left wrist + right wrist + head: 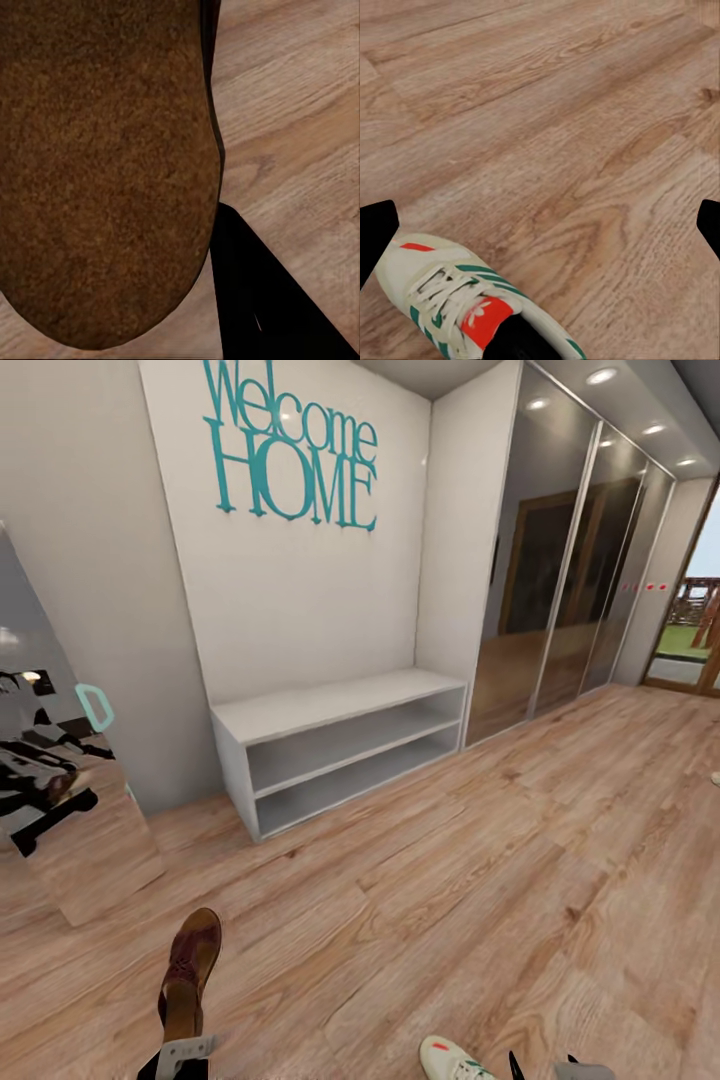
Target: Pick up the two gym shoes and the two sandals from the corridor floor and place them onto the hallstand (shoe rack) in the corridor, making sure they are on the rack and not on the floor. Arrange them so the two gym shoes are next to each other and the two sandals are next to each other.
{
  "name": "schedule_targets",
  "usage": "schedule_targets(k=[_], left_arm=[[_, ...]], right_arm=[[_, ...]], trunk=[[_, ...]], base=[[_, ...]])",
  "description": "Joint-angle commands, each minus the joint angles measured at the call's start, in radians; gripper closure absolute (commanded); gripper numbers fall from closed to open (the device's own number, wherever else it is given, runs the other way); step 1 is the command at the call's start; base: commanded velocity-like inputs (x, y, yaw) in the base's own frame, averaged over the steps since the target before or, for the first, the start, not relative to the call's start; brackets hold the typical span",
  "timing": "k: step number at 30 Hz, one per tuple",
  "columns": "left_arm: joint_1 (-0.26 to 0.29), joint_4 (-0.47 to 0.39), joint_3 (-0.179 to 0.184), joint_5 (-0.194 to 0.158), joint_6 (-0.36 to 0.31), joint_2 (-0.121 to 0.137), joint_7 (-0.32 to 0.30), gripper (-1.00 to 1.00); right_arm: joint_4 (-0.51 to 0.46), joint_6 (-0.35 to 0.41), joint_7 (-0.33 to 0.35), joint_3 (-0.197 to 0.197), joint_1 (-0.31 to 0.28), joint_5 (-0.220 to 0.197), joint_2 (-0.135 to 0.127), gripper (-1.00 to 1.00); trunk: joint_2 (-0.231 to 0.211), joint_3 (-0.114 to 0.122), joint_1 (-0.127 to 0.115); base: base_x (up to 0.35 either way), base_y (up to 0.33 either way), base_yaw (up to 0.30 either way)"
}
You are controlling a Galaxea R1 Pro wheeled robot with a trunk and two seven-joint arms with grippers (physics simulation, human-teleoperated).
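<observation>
Left side, head view: a mirror [60, 800] is leaned against the wall, robot reflection visible in it. Below, a sandal [190, 970] is seen held up at the left gripper [185, 1052], heel end at the grey fingers. In the left wrist view the brown sole [105, 172] is pressed right up to the camera, one dark finger [262, 300] alongside it. The left fingers are judged closed on the sandal (actual contact is hidden, so this is inferred from how it sits above the floor [450, 880]).

Centre: a plain white two-tier bench [340, 745] is set against the wall under the "Welcome HOME" sign [290, 445]. It is the target rack.

Right: mirrored wardrobe doors [570, 560] run along the corridor. A sneaker [452, 1060] is seen at the frame bottom near the right gripper [545, 1068]. In the right wrist view the sneaker [465, 307] lies between the two dark fingertips [375, 232], which are spread wide, nothing gripped.

Handling: the sandal is judged light and flexible, straps floppy; a pinch across the sole edge at heel or midfoot is preferred. The sneaker is judged light, soft upper, stiffer sole; the heel collar or the sides at midfoot are the best grab points (laces slip).
</observation>
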State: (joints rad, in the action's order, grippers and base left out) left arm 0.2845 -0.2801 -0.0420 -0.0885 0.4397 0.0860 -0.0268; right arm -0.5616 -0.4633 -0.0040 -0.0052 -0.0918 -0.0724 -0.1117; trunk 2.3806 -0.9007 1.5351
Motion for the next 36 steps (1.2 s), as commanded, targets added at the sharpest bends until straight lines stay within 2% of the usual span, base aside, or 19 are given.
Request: schedule_targets(k=[1,12,27,36], left_arm=[[0.001,0.001,0.001,-0.005,0.002,0.000,-0.002,1.00],[0.001,0.001,0.001,-0.006,0.002,0.000,-0.002,1.00],[0.001,0.001,0.001,-0.007,0.002,0.000,-0.002,1.00],[0.001,0.002,0.001,-0.007,0.002,0.000,-0.002,1.00]], right_arm=[[0.000,-0.003,0.000,0.002,0.000,-0.007,-0.001,-1.00],[0.000,-0.003,-0.001,0.002,0.000,-0.007,-0.001,-1.00],[-0.001,-0.003,0.000,0.002,0.000,-0.007,-0.001,-1.00],[-0.006,-0.003,0.000,0.002,0.000,-0.008,-0.001,-1.00]], trunk=[[0.000,-0.001,0.000],[0.000,-0.001,0.000],[0.000,-0.003,0.000],[0.000,-0.005,0.000]], base=[[0.000,-0.024,0.279],[-0.092,-0.152,0.279],[-0.009,-0.009,0.274],[0.000,0.000,0.059]])
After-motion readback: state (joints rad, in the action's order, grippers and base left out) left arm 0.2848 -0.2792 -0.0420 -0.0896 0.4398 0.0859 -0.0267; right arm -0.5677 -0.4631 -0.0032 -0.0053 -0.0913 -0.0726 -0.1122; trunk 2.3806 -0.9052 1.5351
